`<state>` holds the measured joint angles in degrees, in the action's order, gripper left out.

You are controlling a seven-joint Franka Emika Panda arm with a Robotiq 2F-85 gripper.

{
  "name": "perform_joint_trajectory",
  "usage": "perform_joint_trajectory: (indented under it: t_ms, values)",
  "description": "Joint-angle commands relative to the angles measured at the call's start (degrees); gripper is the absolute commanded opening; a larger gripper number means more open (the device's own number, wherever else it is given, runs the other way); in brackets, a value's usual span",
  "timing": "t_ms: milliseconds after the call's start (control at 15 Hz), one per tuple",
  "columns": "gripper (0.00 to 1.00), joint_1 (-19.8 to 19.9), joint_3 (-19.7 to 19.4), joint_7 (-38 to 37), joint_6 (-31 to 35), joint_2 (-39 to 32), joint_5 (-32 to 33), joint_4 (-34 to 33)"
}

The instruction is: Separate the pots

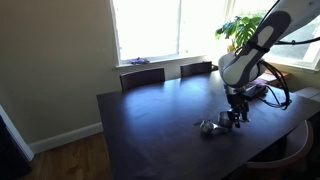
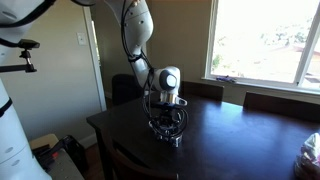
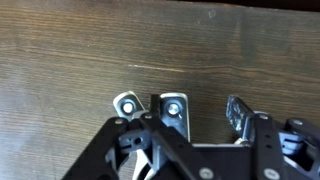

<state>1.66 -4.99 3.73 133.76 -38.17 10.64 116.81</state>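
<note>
The pots (image 1: 210,127) are small shiny silver things close together on the dark wooden table (image 1: 150,120); they also show under the gripper in an exterior view (image 2: 168,136). My gripper (image 1: 236,116) hangs low right beside them, fingers pointing down. In the wrist view two flat silver handle ends with holes (image 3: 127,104) (image 3: 175,107) point away side by side. The gripper (image 3: 198,111) is open; one handle end stands between the jaws close to the left finger, with a wide gap to the right fingertip (image 3: 240,115). The gripper body hides the bowls of the pots.
Two chair backs (image 1: 142,76) (image 1: 197,68) stand at the table's window side. A leafy plant (image 1: 240,28) and cables sit behind the arm. The table's edge (image 2: 95,122) runs well away from the pots. A crumpled light object (image 2: 312,150) lies at the far right.
</note>
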Motion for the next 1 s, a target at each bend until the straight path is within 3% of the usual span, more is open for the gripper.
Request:
perform_joint_trajectory:
  t_ms: [0, 333, 467, 933]
  values:
    - [0.45, 1.19, 1.1, 0.71, -0.8, 2.3, -1.67, 1.82]
    - [0.12, 1.33, 1.11, 0.36, -0.59, 1.68, -3.03, 1.05]
    - [0.49, 1.43, 1.0, 0.13, -0.01, 1.97, -3.33, 1.21]
    - [0.91, 2.97, 1.38, 1.07, 1.19, 1.4, -5.28, -0.72]
